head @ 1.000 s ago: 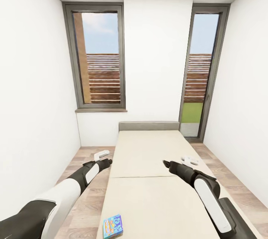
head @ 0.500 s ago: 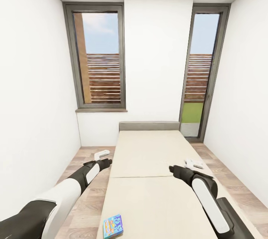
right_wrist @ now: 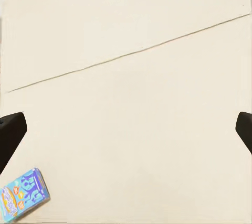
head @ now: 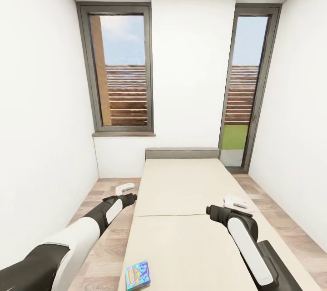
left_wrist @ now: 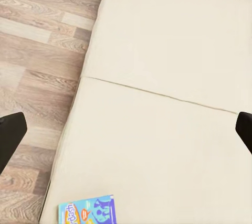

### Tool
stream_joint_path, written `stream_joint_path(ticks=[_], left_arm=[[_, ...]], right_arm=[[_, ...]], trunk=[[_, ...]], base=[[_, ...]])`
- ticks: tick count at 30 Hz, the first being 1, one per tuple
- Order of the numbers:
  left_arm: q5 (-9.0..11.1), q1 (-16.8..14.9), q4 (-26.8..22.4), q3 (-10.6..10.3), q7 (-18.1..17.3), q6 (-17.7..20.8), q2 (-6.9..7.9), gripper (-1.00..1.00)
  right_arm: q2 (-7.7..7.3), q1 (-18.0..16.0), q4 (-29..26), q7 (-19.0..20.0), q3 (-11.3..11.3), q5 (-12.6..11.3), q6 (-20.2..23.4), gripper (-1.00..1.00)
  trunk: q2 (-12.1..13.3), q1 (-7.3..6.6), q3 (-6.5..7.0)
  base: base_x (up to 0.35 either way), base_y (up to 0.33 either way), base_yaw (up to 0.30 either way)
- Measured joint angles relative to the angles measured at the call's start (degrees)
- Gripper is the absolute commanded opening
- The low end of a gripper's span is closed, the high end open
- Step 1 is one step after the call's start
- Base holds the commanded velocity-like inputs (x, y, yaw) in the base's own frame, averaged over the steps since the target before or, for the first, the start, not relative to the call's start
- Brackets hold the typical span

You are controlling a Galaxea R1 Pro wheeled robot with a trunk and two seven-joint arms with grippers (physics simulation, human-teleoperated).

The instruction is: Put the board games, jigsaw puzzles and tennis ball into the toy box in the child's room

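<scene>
since the earlier frame, right gripper (head: 235,201) has shifted rightward above the bed (head: 181,191); left gripper (head: 125,188) is unchanged over the wood floor (head: 106,254) beside the bed's left edge. both sets of jaws stand wide apart, empty. blue board game (head: 137,275) lies flat at the mattress's near left corner, well apart from both grippers, open mattress between.
</scene>
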Motion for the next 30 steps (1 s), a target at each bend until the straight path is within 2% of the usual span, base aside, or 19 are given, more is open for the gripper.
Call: stream_joint_path(ticks=[13, 22, 30], left_arm=[[0.0, 0.03, 0.0, -0.09, 0.06, -0.29, -1.29, 1.0], [-0.03, 0.01, 0.02, -0.16, 0.29, -0.31, -1.62, 1.0], [-0.05, 0.0, 0.03, -0.17, 2.45, -0.15, -1.53, 1.0]], right_arm=[[-0.59, 0.02, 0.0, 6.62, -1.16, -0.06, 0.19, 1.0], [-0.29, 0.04, 0.0, 7.28, -1.19, -0.07, 0.36, 1.0], [-0.31, 0.03, 0.08, 7.29, -1.18, -0.1, 0.45, 1.0]], trunk=[[0.0, 0.0, -1.13], [0.0, 0.0, -1.98], [0.0, 0.0, -2.74]], base=[[0.0, 0.0, -0.003], [0.0, 0.0, 0.0], [0.0, 0.0, 0.0]])
